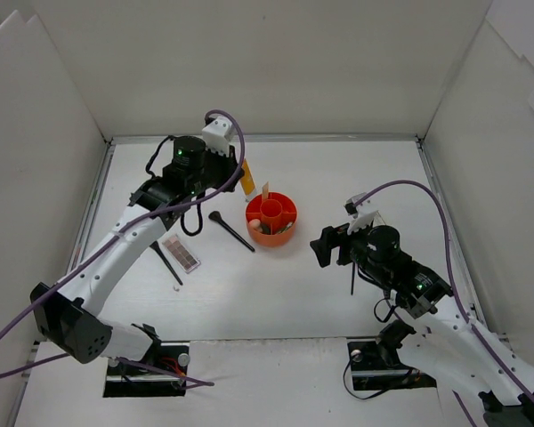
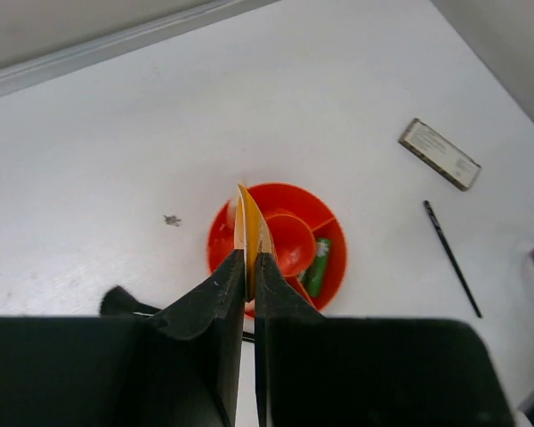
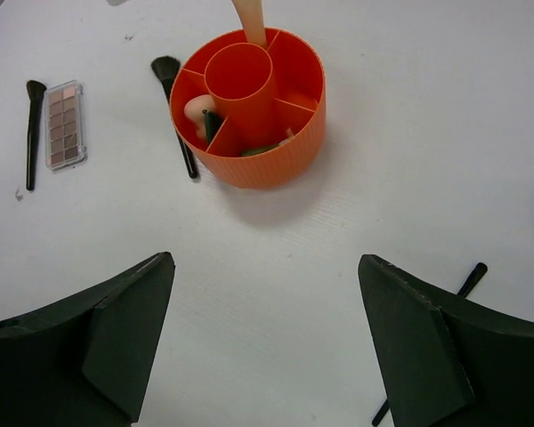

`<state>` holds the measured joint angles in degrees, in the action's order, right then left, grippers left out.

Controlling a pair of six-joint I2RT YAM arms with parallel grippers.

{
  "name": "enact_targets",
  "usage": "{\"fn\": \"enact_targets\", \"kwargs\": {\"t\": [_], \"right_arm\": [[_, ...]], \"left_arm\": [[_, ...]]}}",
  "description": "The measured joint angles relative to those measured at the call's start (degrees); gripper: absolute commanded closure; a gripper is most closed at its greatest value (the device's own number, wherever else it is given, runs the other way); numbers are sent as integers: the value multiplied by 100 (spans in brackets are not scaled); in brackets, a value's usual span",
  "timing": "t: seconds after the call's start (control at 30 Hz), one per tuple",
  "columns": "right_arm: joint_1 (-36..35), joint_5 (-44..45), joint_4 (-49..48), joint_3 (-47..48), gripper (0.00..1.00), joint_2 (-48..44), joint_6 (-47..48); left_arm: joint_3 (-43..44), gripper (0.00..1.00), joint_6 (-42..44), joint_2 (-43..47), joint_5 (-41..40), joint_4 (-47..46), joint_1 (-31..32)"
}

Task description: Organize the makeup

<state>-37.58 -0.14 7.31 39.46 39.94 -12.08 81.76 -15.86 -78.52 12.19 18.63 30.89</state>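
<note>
Left claw (image 2: 249, 262) clamping flat orange plastic tube (image 2: 248, 222), long axis hanging vertical, hovering by far-left side of red-orange round compartmented holder (image 1: 271, 237). Right claw (image 3: 265, 267) spread apart, empty; thin black brush (image 3: 468, 277) lying beside it on table (image 3: 383, 107).

Seen from overhead, the round holder (image 1: 269, 240) sits mid-frame. A brush (image 1: 231, 231) lies just left of it, with the palette (image 1: 181, 253) farther left and a second brush (image 1: 167, 267) beside that (on its lower-left side). The tube (image 1: 246, 176) is above the holder's upper-left edge. A third brush (image 1: 352, 277) lies well right.
</note>
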Motion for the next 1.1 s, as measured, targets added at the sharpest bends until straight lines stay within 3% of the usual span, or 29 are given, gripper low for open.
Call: {"fn": "enact_targets", "kwargs": {"t": [0.37, 1.1], "right_arm": [[0, 273, 131, 0, 18, -17, 46], [-2, 623, 201, -70, 18, -39, 68]], "left_arm": [[-92, 100, 1025, -881, -42, -715, -337], [-468, 100, 885, -1707, 643, -1329, -402]]}}
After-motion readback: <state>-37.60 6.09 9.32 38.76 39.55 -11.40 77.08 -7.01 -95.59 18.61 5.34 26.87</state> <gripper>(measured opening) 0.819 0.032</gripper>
